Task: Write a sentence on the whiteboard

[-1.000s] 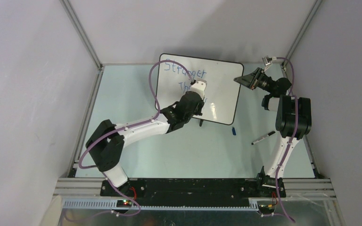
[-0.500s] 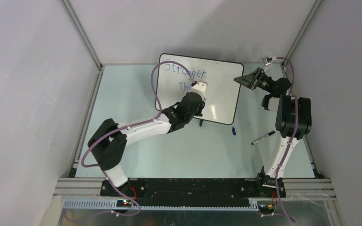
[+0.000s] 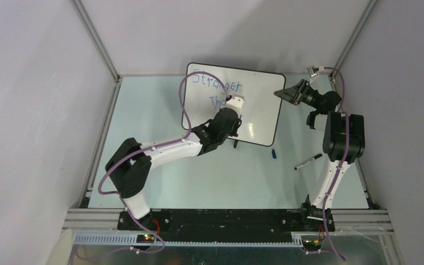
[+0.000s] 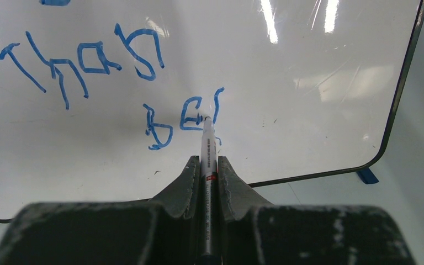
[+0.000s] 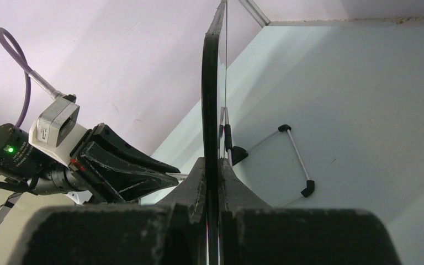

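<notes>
**At the far edge of the worktop, a third line is taking shape**

Toward the far edge of the worktop (image 3: 226, 176), the whiteboard (image 3: 259, 110) is standing propped at a tilt, facing the arms. The sentence (image 4: 83, 61) is running down its left half in blue: "Stranger" at the top, "Than" below it, and a third line reading "be" plus one tall stroke. The left gripper (image 4: 208, 163) is pinching a marker (image 4: 207, 143) tightly between closed jaws. The marker's tip is resting on the board right at that last stroke, so the third word is apparently being written mid-letter. Bare white is lying to the right of the writing. At the board's right edge, the right gripper (image 5: 212, 165) is clamping the black rim, jaws nearly together, steadying it. Toward the near right of the worktop, a blue cap (image 3: 274, 154) and a spare marker (image 3: 308, 161) are lying apart from the board. As I judge it, two words are finished, and the third, perhaps with more to follow, is awaiting completion.
</notes>
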Available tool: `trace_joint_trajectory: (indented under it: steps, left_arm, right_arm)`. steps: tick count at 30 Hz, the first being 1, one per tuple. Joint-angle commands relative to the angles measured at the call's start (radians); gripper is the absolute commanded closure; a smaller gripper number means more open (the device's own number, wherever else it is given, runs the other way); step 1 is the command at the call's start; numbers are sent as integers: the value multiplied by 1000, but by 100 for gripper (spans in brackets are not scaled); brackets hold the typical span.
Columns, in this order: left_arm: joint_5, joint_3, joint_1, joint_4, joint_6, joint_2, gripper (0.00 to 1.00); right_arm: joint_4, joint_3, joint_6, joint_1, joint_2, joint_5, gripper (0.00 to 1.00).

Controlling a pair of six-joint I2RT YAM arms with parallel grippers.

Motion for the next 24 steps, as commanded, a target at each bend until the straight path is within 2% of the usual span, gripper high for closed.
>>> trace_joint_trajectory:
  steps: [1,24]
  left_arm:
    - [1,50,5,32,13,11,100]
    - [92,56,3,52,-1,18,100]
  right_arm:
    - [46,9,58,1,-69,9,100]
    - [45,10,58,1,-69,7,100]
